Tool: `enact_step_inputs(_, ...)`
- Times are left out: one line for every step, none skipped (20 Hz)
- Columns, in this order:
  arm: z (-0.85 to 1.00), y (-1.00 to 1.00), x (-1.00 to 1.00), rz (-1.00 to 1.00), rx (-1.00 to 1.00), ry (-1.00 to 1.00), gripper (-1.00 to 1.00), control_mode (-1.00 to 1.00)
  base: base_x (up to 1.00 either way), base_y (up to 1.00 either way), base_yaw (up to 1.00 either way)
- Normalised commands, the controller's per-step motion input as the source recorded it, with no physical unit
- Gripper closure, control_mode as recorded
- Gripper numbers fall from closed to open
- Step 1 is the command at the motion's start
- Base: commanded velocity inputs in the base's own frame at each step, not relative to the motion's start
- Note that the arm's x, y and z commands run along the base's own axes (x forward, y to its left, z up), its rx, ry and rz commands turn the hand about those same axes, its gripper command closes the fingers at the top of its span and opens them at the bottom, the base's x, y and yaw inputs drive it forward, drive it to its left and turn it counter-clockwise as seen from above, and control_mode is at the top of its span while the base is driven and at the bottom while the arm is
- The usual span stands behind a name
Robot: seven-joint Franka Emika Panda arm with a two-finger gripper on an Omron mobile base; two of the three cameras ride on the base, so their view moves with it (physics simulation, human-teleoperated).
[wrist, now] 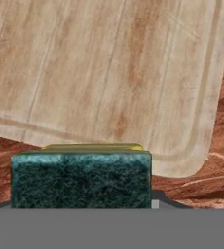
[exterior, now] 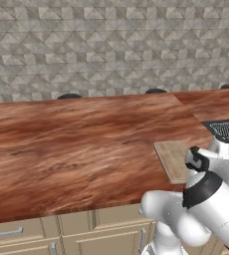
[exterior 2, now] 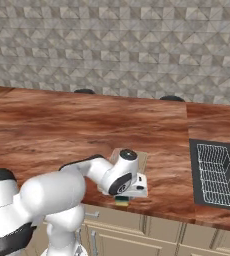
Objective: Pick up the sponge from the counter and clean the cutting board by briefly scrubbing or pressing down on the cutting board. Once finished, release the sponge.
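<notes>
The sponge (wrist: 80, 180), dark green over a thin yellow layer, sits tight between my fingers in the hand view and hides their tips. It also peeks out under my hand as the sponge (exterior 2: 122, 201). My gripper (exterior 2: 123, 197) points down near the counter's front edge, shut on the sponge. The light tan cutting board (wrist: 109, 73) lies just beyond the sponge, which overlaps its near edge. The arm covers much of the cutting board (exterior: 172, 155) (exterior 2: 142, 158) in both base views. The board rests on the reddish-brown counter (exterior: 76, 144) (exterior 2: 47, 130).
A dark sink with a wire grid in it is set into the counter right of the board. A tiled wall runs behind the counter. Beige cabinets (exterior: 86, 234) with silver handles are below the front edge.
</notes>
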Motion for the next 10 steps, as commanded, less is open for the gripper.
enact_step_inputs(0.0,0.46,0.0,0.0,-0.01,0.0,1.0,-1.0,0.0,0.0,0.0)
enact_step_inputs(0.0,0.53,0.0,0.0,-0.02,0.0,1.0,-1.0,0.0,0.0,0.0)
enact_step_inputs(0.0,0.46,0.0,0.0,-0.03,0.0,1.0,-1.0,0.0,0.0,0.0)
enact_step_inputs(0.0,0.42,0.04,0.0,-0.03,0.0,1.0,-1.0,0.0,0.0,0.0)
enact_step_inputs(0.02,0.26,0.16,0.0,-0.03,0.0,1.0,-1.0,0.0,0.0,0.0)
enact_step_inputs(0.07,0.09,0.15,0.0,-0.04,-0.01,1.0,-1.0,0.0,0.0,0.0)
enact_step_inputs(0.17,0.0,0.19,0.0,-0.03,0.0,1.0,-1.0,0.0,0.0,0.0)
enact_step_inputs(0.16,0.0,0.19,0.0,-0.01,0.0,1.0,-1.0,0.0,0.0,0.0)
enact_step_inputs(0.21,0.0,0.24,0.0,-0.01,0.0,1.0,-1.0,0.0,0.0,0.0)
enact_step_inputs(0.19,0.0,0.26,0.0,-0.01,0.0,1.0,-1.0,0.0,0.0,0.0)
